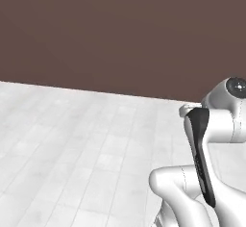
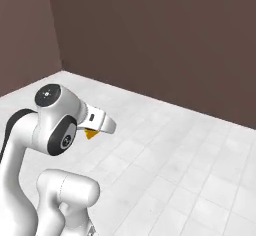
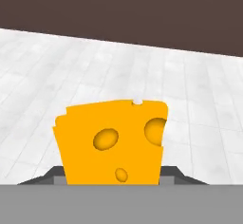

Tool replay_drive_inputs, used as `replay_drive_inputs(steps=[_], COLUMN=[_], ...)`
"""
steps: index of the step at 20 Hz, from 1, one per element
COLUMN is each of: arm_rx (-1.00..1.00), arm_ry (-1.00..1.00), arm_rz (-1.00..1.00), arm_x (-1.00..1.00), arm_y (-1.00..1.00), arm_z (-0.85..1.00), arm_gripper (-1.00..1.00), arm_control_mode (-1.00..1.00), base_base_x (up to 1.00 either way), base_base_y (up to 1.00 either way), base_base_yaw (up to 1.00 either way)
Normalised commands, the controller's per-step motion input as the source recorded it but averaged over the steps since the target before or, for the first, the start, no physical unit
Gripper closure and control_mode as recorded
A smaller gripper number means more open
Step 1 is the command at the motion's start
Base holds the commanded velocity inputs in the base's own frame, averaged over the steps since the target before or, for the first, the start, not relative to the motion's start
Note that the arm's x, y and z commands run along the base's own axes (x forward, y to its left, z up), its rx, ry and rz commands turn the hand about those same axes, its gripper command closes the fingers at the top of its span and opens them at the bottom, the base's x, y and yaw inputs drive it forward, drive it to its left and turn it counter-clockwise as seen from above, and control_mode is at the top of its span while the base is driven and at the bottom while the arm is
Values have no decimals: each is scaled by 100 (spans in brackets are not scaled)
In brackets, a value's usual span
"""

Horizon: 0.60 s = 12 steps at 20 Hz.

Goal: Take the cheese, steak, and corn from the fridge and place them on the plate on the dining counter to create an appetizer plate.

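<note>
Tool clamped on cheese, lower centre of hand view; orange tip shows under wrist, centre-left. White tiled floor below, brown wall behind.

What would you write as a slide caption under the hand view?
Orange holed cheese wedge held in the gripper, carried above a pale tiled floor toward a dark brown wall.

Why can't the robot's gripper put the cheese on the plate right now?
Probably it can't reach: the gripper holds the cheese, but around it are just tiled floor and brown wall.
</note>
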Motion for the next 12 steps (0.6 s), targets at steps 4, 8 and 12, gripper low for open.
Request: replay_drive_inputs(steps=[4,8,12], arm_rx=[0,0,0], arm_ry=[0,0,0], arm_rz=[0,0,0], arm_x=[0,0,0], arm_y=[0,0,0], arm_z=[0,0,0], arm_gripper=[100,100,100], arm_control_mode=[100,100,100], base_base_x=[21,29,41], base_base_y=[-64,-58,-49], base_base_yaw=[-56,-57,-55])
